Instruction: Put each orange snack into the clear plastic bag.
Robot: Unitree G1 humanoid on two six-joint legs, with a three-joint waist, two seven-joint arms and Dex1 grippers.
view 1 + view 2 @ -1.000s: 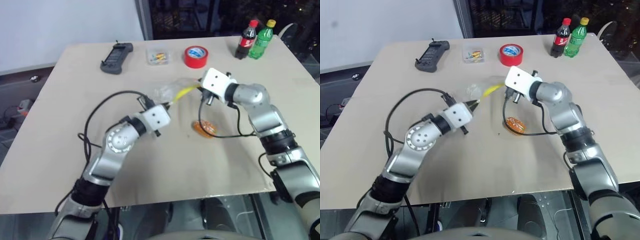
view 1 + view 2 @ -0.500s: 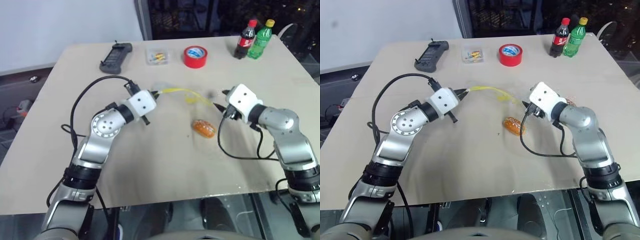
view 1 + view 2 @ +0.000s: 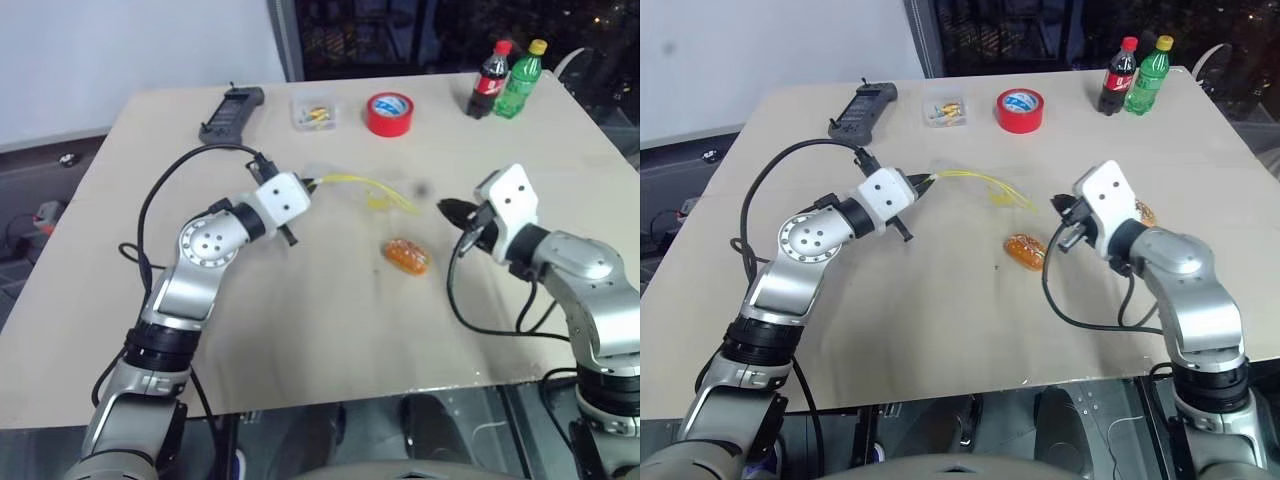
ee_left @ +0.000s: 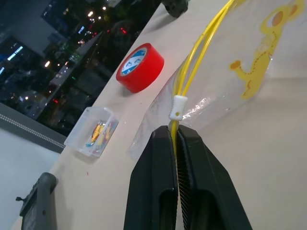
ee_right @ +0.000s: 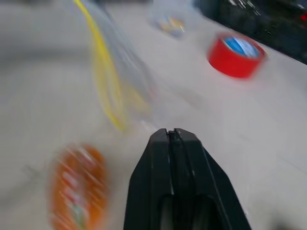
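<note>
Held over the table (image 3: 300,330) by the left gripper (image 3: 306,184) alone now: the clear plastic bag (image 3: 352,184), pinched at its yellow drawstring. Drawn back from the bag's mouth and snapped shut on nothing: the right gripper (image 3: 446,209). Still outside the bag, both orange snacks, one (image 3: 407,256) on the table between the grippers, the other (image 3: 1143,212) just behind the right wrist; probably a reach for the nearer one next.
</note>
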